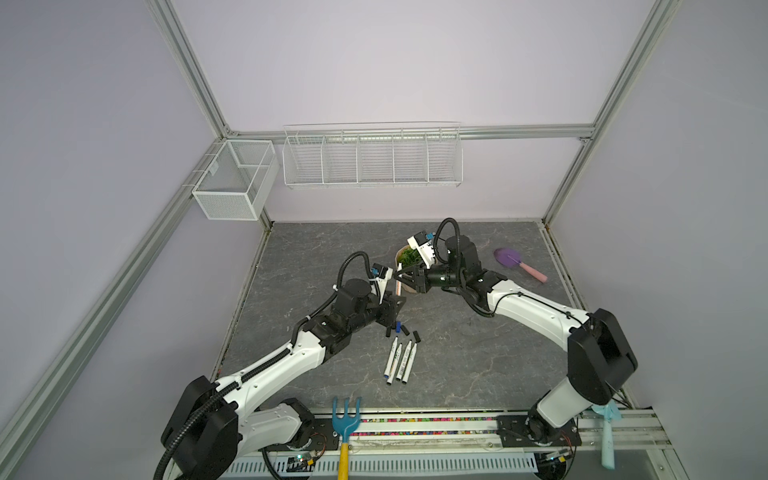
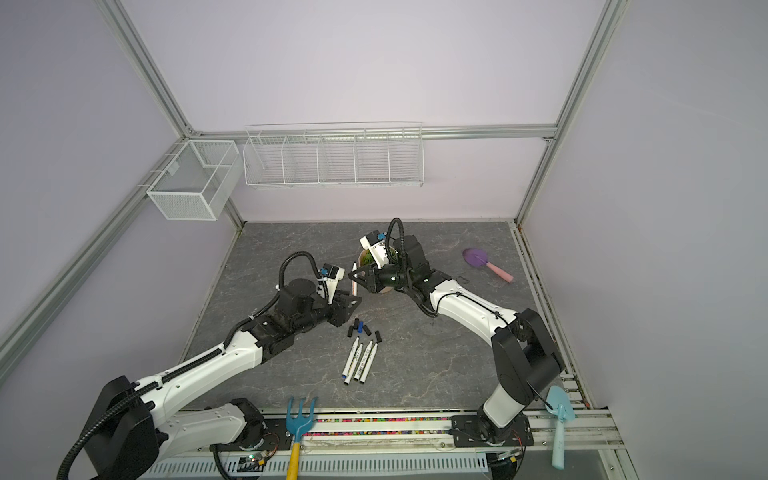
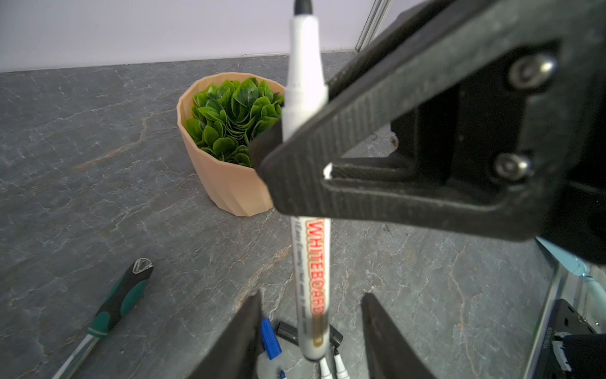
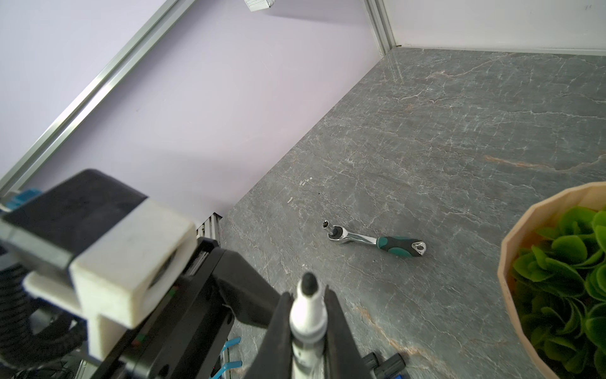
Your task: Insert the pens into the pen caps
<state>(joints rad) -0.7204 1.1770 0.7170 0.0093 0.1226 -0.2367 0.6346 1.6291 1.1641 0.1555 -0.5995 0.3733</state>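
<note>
One white pen (image 3: 310, 262) stands upright above the table, dark tip up. My right gripper (image 4: 308, 302) is shut on it just below the tip, also seen in both top views (image 1: 400, 274) (image 2: 353, 276). My left gripper (image 3: 311, 297) is open: the pen's lower end hangs between its fingers with a gap on each side. Several more pens (image 1: 399, 359) (image 2: 359, 359) lie side by side on the table nearer the front. Just behind them lie the pen caps (image 1: 405, 330), black ones and a blue one (image 3: 270, 338), directly under the held pen.
A potted green plant (image 3: 229, 141) (image 4: 557, 279) stands right behind the grippers. A green-handled ratchet wrench (image 4: 377, 238) lies to the left. A purple scoop (image 1: 519, 264) is at the back right. A blue rake (image 1: 345, 419) and light-blue trowel (image 2: 559, 419) lie at the front rail.
</note>
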